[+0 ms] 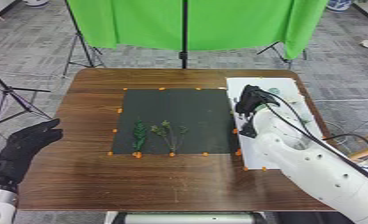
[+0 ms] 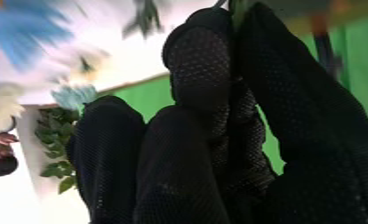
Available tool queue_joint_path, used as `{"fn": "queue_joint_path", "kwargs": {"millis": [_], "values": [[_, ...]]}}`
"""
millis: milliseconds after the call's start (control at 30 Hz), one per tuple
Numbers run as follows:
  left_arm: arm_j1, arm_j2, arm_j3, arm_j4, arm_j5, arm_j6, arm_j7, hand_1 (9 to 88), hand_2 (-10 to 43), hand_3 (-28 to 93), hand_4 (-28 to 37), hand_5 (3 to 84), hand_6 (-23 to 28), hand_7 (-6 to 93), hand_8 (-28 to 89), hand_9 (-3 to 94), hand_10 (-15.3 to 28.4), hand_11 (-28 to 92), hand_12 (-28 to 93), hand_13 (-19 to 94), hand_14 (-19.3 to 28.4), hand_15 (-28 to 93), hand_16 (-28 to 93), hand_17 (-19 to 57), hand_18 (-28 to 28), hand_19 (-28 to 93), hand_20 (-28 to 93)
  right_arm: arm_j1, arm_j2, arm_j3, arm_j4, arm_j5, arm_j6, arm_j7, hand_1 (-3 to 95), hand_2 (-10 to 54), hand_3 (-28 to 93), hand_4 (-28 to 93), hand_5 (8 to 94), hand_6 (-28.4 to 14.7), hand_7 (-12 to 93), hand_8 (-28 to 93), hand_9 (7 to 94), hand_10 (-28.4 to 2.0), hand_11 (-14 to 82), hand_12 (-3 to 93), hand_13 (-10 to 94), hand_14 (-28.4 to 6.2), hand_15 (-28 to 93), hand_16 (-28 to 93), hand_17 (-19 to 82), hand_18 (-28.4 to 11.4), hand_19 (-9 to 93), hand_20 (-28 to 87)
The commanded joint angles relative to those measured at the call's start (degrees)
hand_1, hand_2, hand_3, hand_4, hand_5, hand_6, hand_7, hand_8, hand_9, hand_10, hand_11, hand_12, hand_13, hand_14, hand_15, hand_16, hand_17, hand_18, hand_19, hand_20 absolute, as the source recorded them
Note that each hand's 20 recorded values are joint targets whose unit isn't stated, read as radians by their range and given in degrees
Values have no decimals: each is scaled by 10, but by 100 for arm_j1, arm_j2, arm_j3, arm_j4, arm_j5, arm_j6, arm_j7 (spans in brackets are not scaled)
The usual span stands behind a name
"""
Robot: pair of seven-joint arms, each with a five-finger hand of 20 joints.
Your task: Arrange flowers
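The right hand [image 1: 251,101] pinches a green stem [image 2: 239,9] near the white board's [image 1: 257,159] left edge, the relaxed, loosely spread left hand [image 1: 29,142] well apart by the table's [image 1: 83,190] left edge.

Brown wood-grain table [image 1: 83,160], dark grey mat [image 1: 176,107], green sprigs [image 1: 139,136], white sheet [image 1: 243,83], bright green cloth [image 1: 136,25]

A leafy green sprig [image 1: 139,135] lies beside a spindly branching stem [image 1: 171,136] on the black mat [image 1: 176,105]. A blue flower [image 2: 25,26] lies on white board [image 1: 254,159]
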Motion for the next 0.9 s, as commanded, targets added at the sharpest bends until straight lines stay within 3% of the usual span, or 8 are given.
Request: {"fn": "queue_joint_path", "kwargs": {"millis": [33, 367, 900], "values": [[105, -50, -26, -23, 36, -4, -37, 290, 26, 655, -218, 477, 57, 93, -59, 478, 150, 161, 95, 390, 182, 158, -33, 82, 149, 185, 173, -56, 33, 218, -564, -35, 248, -195, 547, -95, 586, 11, 828, -64, 395, 240, 933, -97, 550, 261, 937, -7, 792, 200, 767, -146, 932, 649], [105, -41, -29, -17, 36, -54, -51, 290, 26, 655, -216, 476, 57, 93, -59, 479, 150, 162, 95, 390, 182, 159, -33, 81, 149, 185, 173, -558, -271, -46, -1092, -212, -51, -221, 553, -95, 579, 16, 829, -65, 391, 243, 933, -94, 550, 259, 937, -5, 793, 197, 773, -141, 932, 643], [27, 34, 1, 21, 42, -122, -123, 289, 24, 657, -215, 476, 57, 93, -59, 479, 150, 162, 95, 389, 182, 158, -33, 80, 149, 184, 172, -578, -685, -449, -899, -227, -201, -243, 556, -95, 574, 16, 829, -66, 388, 243, 933, -94, 549, 257, 937, -2, 791, 193, 776, -136, 932, 635]]}}
